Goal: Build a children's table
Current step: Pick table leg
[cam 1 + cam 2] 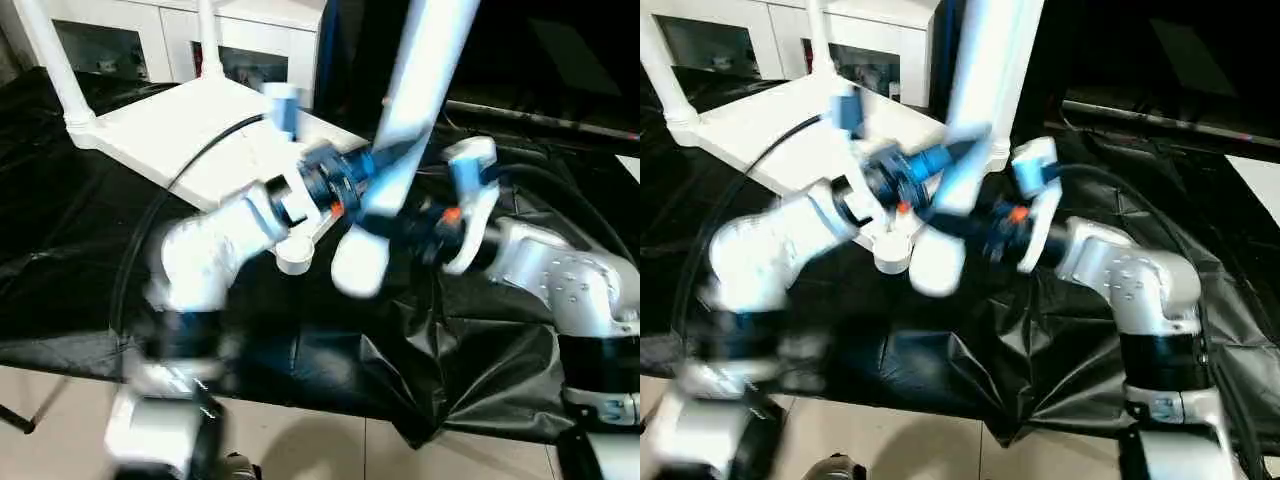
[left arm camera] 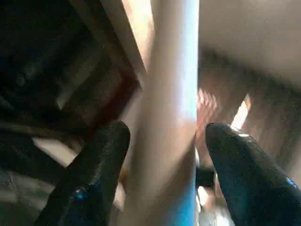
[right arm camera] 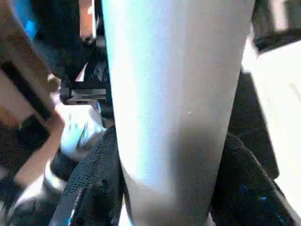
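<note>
Here the white plastic rectangular tabletop lies upside down on the big black-covered table, with 3 long white tubular legs already standing in its far corner sockets: 1 at the left corner, 1 further back and 1 at the right corner. A fourth white tubular leg rises tilted in the middle of the scene, its rounded lower end hanging just beside the tabletop's near round corner socket, not seated in it.

The right pincer is clenched on this leg, a black finger pressed to each side of the tube. The left pincer straddles the same leg; its 2 black fingers stand a little off the tube on either side, so it looks released rather than gripping.

A black cable arcs over the tabletop's near edge to the left forearm, crossing in front of the work. The 2 silver forearms crowd around the near socket and partly hide it. Behind the table stands a white cabinet with glass doors. The black cover hangs in creased folds over the table's front edge above a pale tiled floor.
</note>
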### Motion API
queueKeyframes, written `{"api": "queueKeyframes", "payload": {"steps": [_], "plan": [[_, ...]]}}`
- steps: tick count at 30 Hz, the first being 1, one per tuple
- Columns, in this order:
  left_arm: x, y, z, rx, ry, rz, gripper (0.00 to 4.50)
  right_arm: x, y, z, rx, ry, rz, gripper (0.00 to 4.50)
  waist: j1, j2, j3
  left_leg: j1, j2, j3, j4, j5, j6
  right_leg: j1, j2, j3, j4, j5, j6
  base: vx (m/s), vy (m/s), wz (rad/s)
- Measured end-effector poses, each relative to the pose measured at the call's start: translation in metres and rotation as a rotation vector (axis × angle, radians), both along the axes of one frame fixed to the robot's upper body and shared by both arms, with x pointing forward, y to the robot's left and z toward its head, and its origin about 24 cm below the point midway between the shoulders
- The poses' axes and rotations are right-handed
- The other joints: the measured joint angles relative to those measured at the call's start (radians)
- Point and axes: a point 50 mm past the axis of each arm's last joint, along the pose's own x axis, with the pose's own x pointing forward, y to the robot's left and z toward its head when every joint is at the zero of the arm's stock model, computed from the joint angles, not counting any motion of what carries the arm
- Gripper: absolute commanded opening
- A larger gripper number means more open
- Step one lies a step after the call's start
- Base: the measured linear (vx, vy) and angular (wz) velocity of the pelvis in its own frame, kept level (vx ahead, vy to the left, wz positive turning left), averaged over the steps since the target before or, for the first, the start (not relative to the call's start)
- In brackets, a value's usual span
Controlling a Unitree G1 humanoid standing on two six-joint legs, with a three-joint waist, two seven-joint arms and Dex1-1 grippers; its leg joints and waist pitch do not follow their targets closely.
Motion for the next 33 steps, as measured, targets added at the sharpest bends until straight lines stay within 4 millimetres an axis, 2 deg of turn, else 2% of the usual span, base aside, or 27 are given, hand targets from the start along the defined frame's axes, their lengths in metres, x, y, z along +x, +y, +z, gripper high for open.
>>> {"api": "queueKeyframes", "payload": {"steps": [2, 4, 6, 9, 11, 13, 15, 16, 17, 19, 21, 22, 23, 24, 25, 26, 27, 28, 29, 30, 31, 32, 33], "plan": [[0.007, 0.01, 0.003, -0.076, 0.036, 0.141, 3.36, 0.003, -0.005, 0.001, 0.032, -0.011, -0.078, 1.92, 0.0, 0.001, 0.0, 0.0, 0.0, 0.0, 0.0, 0.0, 0.0, 0.001, 0.0, 0.0, 0.0, 0.0, 0.0, 0.0, 0.0, 0.0], [0.011, 0.021, 0.003, -0.053, 0.037, 0.242, 3.38, 0.004, -0.009, 0.0, 0.032, -0.015, -0.133, 1.91, -0.001, 0.003, 0.0, 0.0, 0.0, 0.0, 0.0, 0.0, 0.0, 0.0, 0.0, 0.0, 0.0, 0.0, 0.001, 0.0, 0.0, 0.0], [0.016, 0.035, -0.005, 0.146, -0.001, 0.435, 3.38, 0.01, -0.012, -0.002, -0.033, -0.054, -0.25, 1.91, -0.004, 0.01, -0.002, 0.0, 0.0, 0.0, 0.0, 0.0, 0.0, 0.001, 0.0, 0.0, -0.001, 0.0, 0.003, 0.0, 0.0, 0.0], [0.019, 0.061, -0.033, 0.62, -0.121, 0.77, 3.38, 0.022, -0.021, -0.008, -0.232, -0.16, -0.548, 1.91, -0.014, 0.019, -0.005, 0.001, 0.0, 0.0, -0.003, 0.001, -0.002, 0.0, 0.0, 0.0, -0.002, -0.004, 0.014, 0.0, 0.0, 0.0], [0.017, 0.076, -0.047, 0.77, -0.152, 0.892, 3.38, 0.027, -0.032, -0.017, -0.366, -0.189, -0.726, 1.91, -0.017, 0.02, -0.005, 0.0, 0.0, 0.0, -0.005, 0.002, -0.004, -0.001, 0.0, 0.0, -0.003, -0.004, 0.015, 0.0, 0.0, 0.0], [0.016, 0.084, -0.053, 0.844, -0.196, 0.979, 3.38, 0.028, -0.041, -0.028, -0.453, -0.193, -0.851, 1.91, -0.016, 0.021, -0.004, -0.002, 0.0, 0.0, -0.005, 0.002, -0.004, -0.002, 0.0, -0.001, -0.003, -0.004, 0.013, 0.0, 0.0, 0.0], [0.013, 0.088, -0.056, 0.903, -0.271, 1.065, 3.38, 0.025, -0.046, -0.04, -0.498, -0.195, -0.946, 1.91, -0.022, 0.03, -0.006, -0.002, 0.0, 0.0, -0.006, 0.002, -0.003, -0.001, 0.0, -0.001, -0.007, -0.001, 0.009, 0.0, 0.0, 0.0], [0.01, 0.092, -0.06, 0.92, -0.278, 1.101, 3.38, 0.022, -0.049, -0.045, -0.523, -0.202, -0.981, 1.91, -0.026, 0.038, -0.007, -0.002, -0.001, 0.0, -0.006, 0.0, -0.001, 0.0, 0.0, 0.0, -0.008, -0.001, 0.009, 0.0, 0.0, 0.0], [0.006, 0.098, -0.07, 0.941, -0.254, 1.147, 3.38, 0.015, -0.052, -0.055, -0.548, -0.193, -1.028, 1.91, -0.033, 0.048, -0.01, -0.002, -0.001, 0.001, -0.006, -0.001, 0.001, 0.001, 0.0, 0.001, -0.011, -0.001, 0.009, 0.0, 0.0, 0.0], [0.003, 0.104, -0.085, 0.969, -0.194, 1.183, 3.38, 0.01, -0.053, -0.068, -0.571, -0.153, -1.064, 1.91, -0.038, 0.056, -0.011, -0.004, -0.002, 0.002, -0.006, -0.002, 0.003, 0.0, -0.001, 0.002, -0.011, -0.001, 0.009, 0.0, 0.0, 0.0], [-0.001, 0.105, -0.102, 0.991, -0.127, 1.2, 3.38, 0.002, -0.056, -0.082, -0.605, -0.109, -1.092, 1.91, -0.04, 0.065, -0.011, -0.012, -0.003, 0.0, 0.005, -0.004, 0.022, -0.001, -0.006, 0.004, -0.014, 0.002, 0.013, 0.0, 0.0, 0.0], [-0.003, 0.103, -0.105, 0.999, -0.123, 1.203, 3.38, 0.001, -0.057, -0.084, -0.616, -0.114, -1.103, 1.91, -0.038, 0.072, -0.011, -0.02, -0.005, -0.004, 0.019, -0.011, 0.034, -0.001, -0.009, 0.004, -0.014, 0.003, 0.016, -0.014, 0.099, -0.08], [-0.003, 0.102, -0.106, 1.001, -0.125, 1.21, 3.38, 0.001, -0.057, -0.083, -0.615, -0.127, -1.117, 1.91, -0.032, 0.081, -0.014, -0.029, -0.008, -0.016, 0.048, -0.027, 0.058, -0.001, -0.017, 0.004, -0.013, 0.005, 0.027, -0.014, 0.099, -0.08], [-0.003, 0.102, -0.105, 0.999, -0.129, 1.217, 3.38, 0.001, -0.056, -0.083, -0.604, -0.132, -1.124, 1.91, -0.03, 0.089, -0.016, -0.035, -0.01, -0.029, 0.061, -0.036, 0.064, 0.0, -0.021, 0.004, -0.014, 0.004, 0.036, -0.015, 0.162, -0.13], [-0.003, 0.102, -0.105, 0.993, -0.134, 1.225, 3.38, 0.001, -0.053, -0.083, -0.592, -0.13, -1.129, 1.91, -0.03, 0.093, -0.018, -0.038, -0.016, -0.029, 0.065, -0.041, 0.057, 0.002, -0.032, 0.002, -0.017, 0.007, 0.043, -0.009, 0.207, -0.05], [-0.003, 0.102, -0.104, 0.988, -0.142, 1.231, 3.38, 0.001, -0.05, -0.083, -0.581, -0.134, -1.132, 1.91, -0.034, 0.095, -0.019, -0.033, -0.03, -0.021, 0.062, -0.041, 0.059, 0.004, -0.045, 0.005, -0.026, 0.007, 0.043, -0.009, 0.207, -0.05], [-0.003, 0.102, -0.103, 0.985, -0.143, 1.235, 3.38, 0.001, -0.047, -0.083, -0.574, -0.138, -1.125, 1.91, -0.046, 0.094, -0.019, -0.029, -0.042, -0.011, 0.054, -0.036, 0.077, 0.003, -0.049, 0.004, -0.031, 0.006, 0.038, -0.023, 0.227, 0.04], [-0.003, 0.105, -0.103, 0.984, -0.138, 1.249, 3.38, 0.002, -0.042, -0.082, -0.563, -0.142, -1.114, 1.91, -0.059, 0.098, -0.018, -0.027, -0.051, -0.005, 0.048, -0.033, 0.092, -0.003, -0.053, 0.005, -0.027, -0.008, 0.012, -0.022, 0.114, 0.03], [-0.003, 0.108, -0.102, 0.984, -0.137, 1.265, 3.38, 0.003, -0.036, -0.081, -0.549, -0.149, -1.103, 1.91, -0.069, 0.099, -0.017, -0.026, -0.059, 0.001, 0.044, -0.03, 0.103, -0.008, -0.051, -0.005, -0.002, -0.033, -0.024, -0.05, 0.23, 0.07], [-0.003, 0.112, -0.102, 0.981, -0.134, 1.28, 3.38, 0.004, -0.032, -0.079, -0.541, -0.164, -1.093, 1.91, -0.084, 0.096, -0.018, -0.025, -0.072, 0.01, 0.036, -0.023, 0.117, -0.02, -0.045, -0.036, 0.061, -0.054, -0.023, -0.064, 0.184, 0.05], [-0.003, 0.112, -0.101, 0.978, -0.133, 1.285, 3.38, 0.005, -0.033, -0.078, -0.54, -0.171, -1.096, 1.91, -0.089, 0.092, -0.019, -0.024, -0.082, 0.021, 0.03, -0.018, 0.126, -0.019, -0.031, -0.056, 0.088, -0.061, -0.012, -0.114, 0.25, -0.02], [-0.003, 0.113, -0.1, 0.975, -0.138, 1.29, 3.38, 0.005, -0.033, -0.077, -0.541, -0.177, -1.098, 1.91, -0.09, 0.082, -0.021, -0.024, -0.094, 0.04, 0.024, -0.013, 0.133, -0.013, -0.018, -0.061, 0.08, -0.066, -0.003, -0.086, 0.134, -0.06], [-0.003, 0.111, -0.101, 0.971, -0.136, 1.289, 3.38, 0.005, -0.036, -0.077, -0.546, -0.182, -1.106, 1.91, -0.091, 0.074, -0.016, -0.029, -0.107, 0.057, 0.026, -0.013, 0.136, -0.015, -0.021, -0.036, 0.079, -0.065, 0.003, -0.119, 0.136, -0.01]]}}
